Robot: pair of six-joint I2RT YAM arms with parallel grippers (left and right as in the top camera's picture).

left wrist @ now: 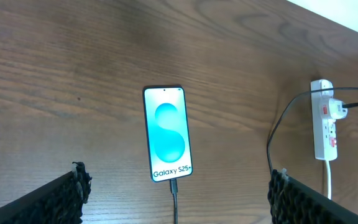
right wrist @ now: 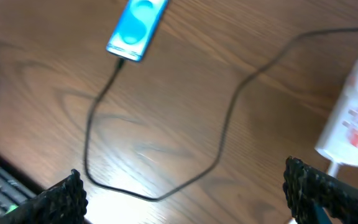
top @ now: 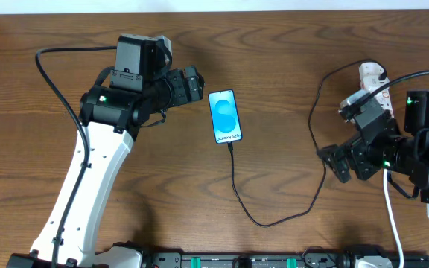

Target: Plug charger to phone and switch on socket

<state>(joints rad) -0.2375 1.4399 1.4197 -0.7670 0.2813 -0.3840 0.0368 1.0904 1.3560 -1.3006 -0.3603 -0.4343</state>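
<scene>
The phone lies flat mid-table, its blue screen lit. The charger has its connector in the phone's lower end. Its black cable loops toward the front, then runs up to a white plug head seated in the socket, a white strip at the far right. My left gripper hovers just left of the phone, open and empty, with the phone ahead between its fingers. Open over the cable, my right gripper holds nothing, and the socket lies to its right.
The socket's white cord trails toward the front under the right arm. A black rail with green parts runs along the front edge. The right arm covers part of the socket from above.
</scene>
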